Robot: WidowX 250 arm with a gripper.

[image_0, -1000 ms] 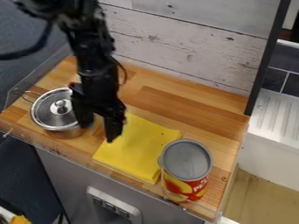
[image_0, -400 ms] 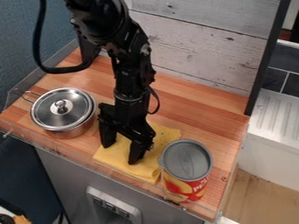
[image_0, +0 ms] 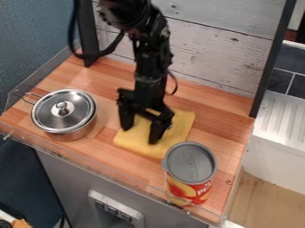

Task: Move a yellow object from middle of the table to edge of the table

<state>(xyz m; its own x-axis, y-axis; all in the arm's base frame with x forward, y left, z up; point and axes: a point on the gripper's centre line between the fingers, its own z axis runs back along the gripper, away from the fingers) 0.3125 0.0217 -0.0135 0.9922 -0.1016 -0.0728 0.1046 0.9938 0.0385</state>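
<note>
Pressed down on the yellow cloth (image_0: 138, 139) are the parted jaws.

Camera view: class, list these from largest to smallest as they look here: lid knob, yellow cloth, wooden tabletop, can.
1. Wooden tabletop
2. Can and yellow cloth: too close to rank, as the end effector partly covers the cloth
3. Lid knob

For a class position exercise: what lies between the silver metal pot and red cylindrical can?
In the camera view, brown wooden tabletop lies nearest the pot, then a flat yellow cloth.
</note>
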